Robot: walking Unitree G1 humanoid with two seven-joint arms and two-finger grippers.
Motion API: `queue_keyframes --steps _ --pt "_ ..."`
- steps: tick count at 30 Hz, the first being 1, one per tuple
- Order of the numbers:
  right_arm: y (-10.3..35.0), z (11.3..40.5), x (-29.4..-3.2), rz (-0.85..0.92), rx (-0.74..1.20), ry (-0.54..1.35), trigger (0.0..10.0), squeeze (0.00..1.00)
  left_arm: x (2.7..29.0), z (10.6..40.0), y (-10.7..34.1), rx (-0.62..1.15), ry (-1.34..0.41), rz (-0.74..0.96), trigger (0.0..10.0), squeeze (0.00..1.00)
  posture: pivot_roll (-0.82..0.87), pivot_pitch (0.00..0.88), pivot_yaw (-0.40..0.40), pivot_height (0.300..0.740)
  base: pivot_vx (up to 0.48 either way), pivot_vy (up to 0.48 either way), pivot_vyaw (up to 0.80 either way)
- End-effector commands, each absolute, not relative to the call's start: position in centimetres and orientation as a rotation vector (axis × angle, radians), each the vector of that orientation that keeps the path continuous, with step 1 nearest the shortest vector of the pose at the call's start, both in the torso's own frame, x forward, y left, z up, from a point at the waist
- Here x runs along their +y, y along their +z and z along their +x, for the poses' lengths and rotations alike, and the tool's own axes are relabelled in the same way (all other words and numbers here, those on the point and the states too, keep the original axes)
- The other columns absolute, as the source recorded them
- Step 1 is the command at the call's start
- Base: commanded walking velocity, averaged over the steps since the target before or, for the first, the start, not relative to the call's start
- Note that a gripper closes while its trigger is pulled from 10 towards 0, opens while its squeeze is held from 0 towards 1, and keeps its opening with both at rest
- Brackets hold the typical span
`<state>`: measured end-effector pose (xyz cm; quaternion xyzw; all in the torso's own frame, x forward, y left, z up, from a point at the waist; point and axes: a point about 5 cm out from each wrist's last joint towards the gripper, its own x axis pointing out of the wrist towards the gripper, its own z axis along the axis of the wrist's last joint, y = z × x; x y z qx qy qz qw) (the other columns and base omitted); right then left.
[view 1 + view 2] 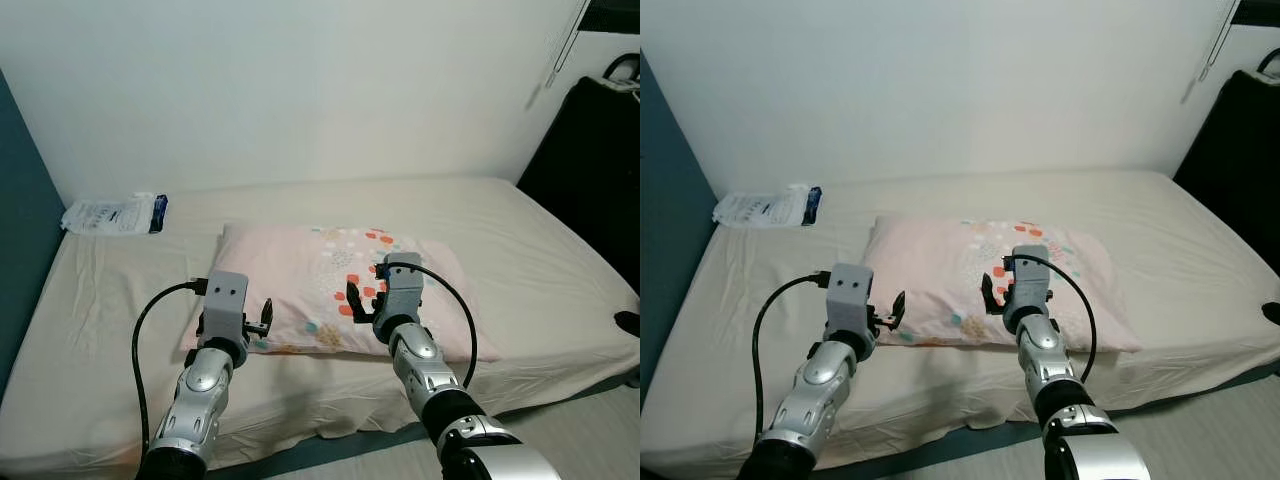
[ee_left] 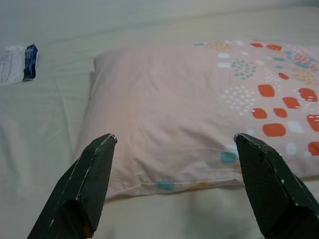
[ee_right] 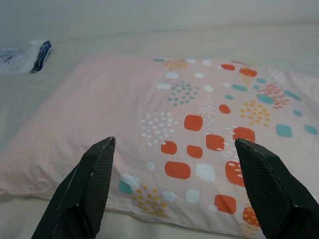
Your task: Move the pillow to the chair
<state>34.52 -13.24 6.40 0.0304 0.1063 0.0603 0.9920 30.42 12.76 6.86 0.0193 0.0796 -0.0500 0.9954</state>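
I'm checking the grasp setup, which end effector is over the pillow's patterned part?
The right end effector, open above the orange and teal spots on the pillow. The left end effector, also open, faces the plain pink end.

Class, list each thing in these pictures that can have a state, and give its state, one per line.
pillow: lying flat on the bed, not gripped.
left gripper: fingers open, held over the pillow's near left corner.
right gripper: fingers open, held over the pillow's patterned part.
white packet: lying flat at the bed's far left corner.
bed: covered by a wrinkled beige sheet.
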Motion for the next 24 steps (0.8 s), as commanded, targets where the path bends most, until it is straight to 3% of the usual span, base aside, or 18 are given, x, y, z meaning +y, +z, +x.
queue_keyframes --steps 1,12,24 --pt "6.57 34.61 -13.22 0.074 0.204 0.116 10.0 0.00 12.66 30.51 6.82 0.172 -0.109 0.066 10.0 0.00 0.01 0.000 -0.049 0.740 0.000 0.000 0.00" --pt "6.63 34.67 -12.74 0.031 0.210 0.159 10.0 0.00 12.90 30.57 6.78 0.177 -0.090 0.069 10.0 0.00 0.01 0.000 -0.060 0.740 0.000 0.000 0.00" --pt "6.66 34.75 -12.54 -0.028 0.218 0.181 10.0 0.00 12.59 30.77 6.79 0.177 -0.090 0.077 10.0 0.00 0.00 0.000 -0.061 0.740 0.000 0.000 0.80"
